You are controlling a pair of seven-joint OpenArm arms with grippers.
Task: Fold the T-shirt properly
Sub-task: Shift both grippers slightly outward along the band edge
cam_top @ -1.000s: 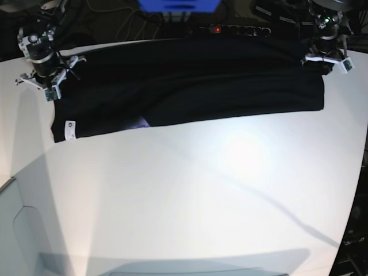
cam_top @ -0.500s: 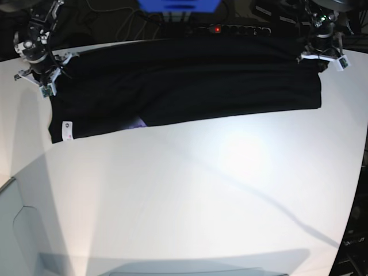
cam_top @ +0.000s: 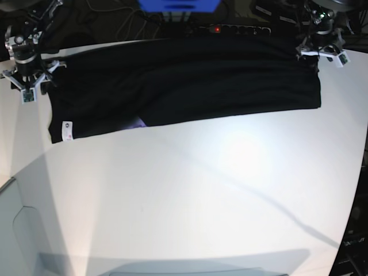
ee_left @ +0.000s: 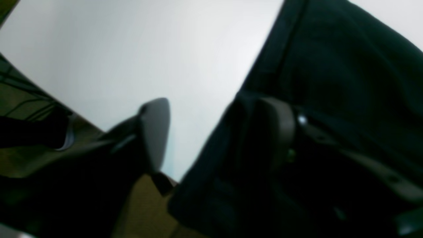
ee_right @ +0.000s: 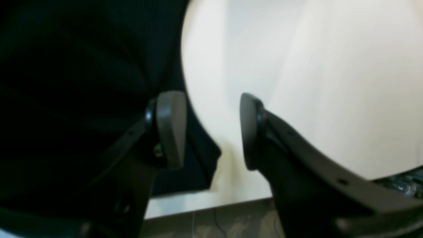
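Observation:
The black T-shirt (cam_top: 190,80) lies as a long folded band across the far side of the white table (cam_top: 190,195), its white tag (cam_top: 67,130) at the near left corner. A bit of purple print (cam_top: 140,122) peeks out at the front edge. My right gripper (cam_top: 27,80) stands open at the shirt's left end; in the right wrist view (ee_right: 210,130) the cloth edge (ee_right: 198,155) lies loose by one finger. My left gripper (cam_top: 319,50) stands open at the right end; in the left wrist view (ee_left: 216,132) one finger (ee_left: 277,129) is over the cloth (ee_left: 330,82).
A power strip (cam_top: 233,29) with a red light, cables and a blue object (cam_top: 178,4) sit just behind the table's far edge. A pale grey panel (cam_top: 17,230) adjoins the table at the near left. The table's right edge (cam_top: 359,190) curves away.
Both grippers have opened and let go of the shirt's ends. The right gripper has drifted outward to the left, the left one slightly back. The shirt has settled flat.

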